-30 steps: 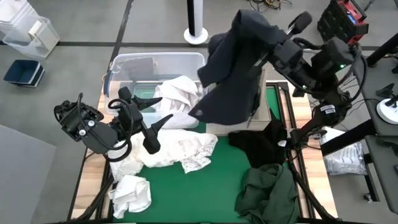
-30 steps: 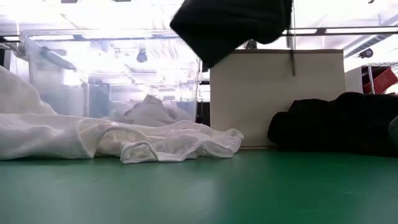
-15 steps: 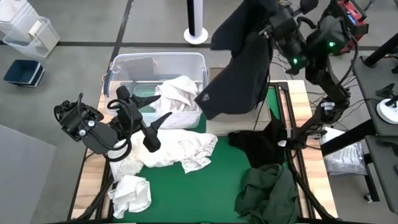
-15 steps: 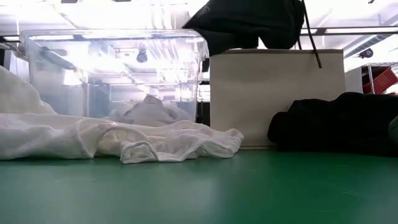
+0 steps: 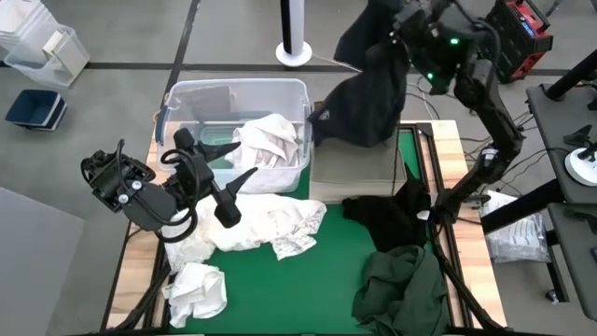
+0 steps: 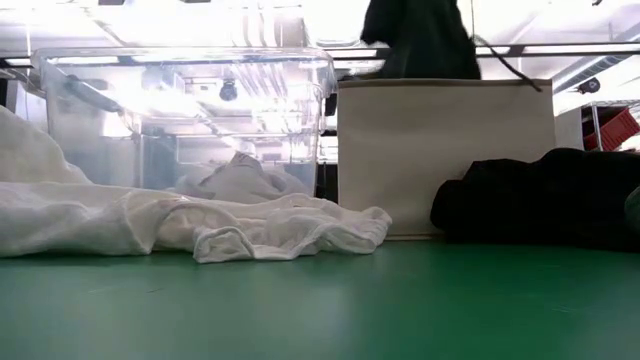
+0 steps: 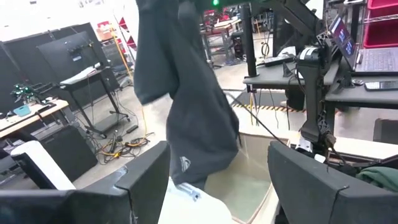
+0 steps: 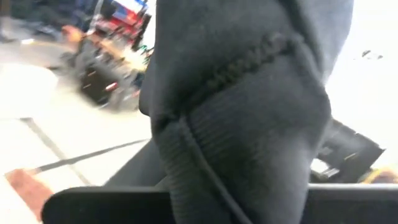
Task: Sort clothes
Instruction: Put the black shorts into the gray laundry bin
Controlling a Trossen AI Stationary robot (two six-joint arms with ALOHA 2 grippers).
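Observation:
A charcoal grey garment (image 5: 366, 89) hangs from my right gripper (image 5: 403, 28), which is shut on it high above the table's far right. Its lower end dangles over the beige box (image 5: 359, 159), as the low view shows (image 6: 420, 40). My left gripper (image 5: 248, 161) stands open at the left beside the clear bin (image 5: 187, 93), touching nothing. One white garment (image 5: 270, 140) lies in the bin. Other white clothes (image 5: 266, 224) (image 5: 196, 285), a black one (image 5: 392, 215) and a dark green one (image 5: 401, 289) lie on the green mat (image 5: 317, 280). My right gripper holds the charcoal garment at a bunched part with a ribbed seam (image 8: 205, 180); the cloth itself hides the fingertips. The garment hangs slack below the gripper, lifted clear of the table, with its lower end (image 5: 336, 126) above the beige box.
The clear bin and the beige box (image 6: 445, 150) stand side by side at the table's far edge. Bare green mat lies in the near middle. Desks, monitors and cables (image 7: 74, 74) fill the room beyond the table.
My right gripper has gone toward the table's far edge and risen, still shut on the charcoal garment. The garment has swung with it, from hanging partly in front of the clear bin's right end to hanging over the beige box's far part.

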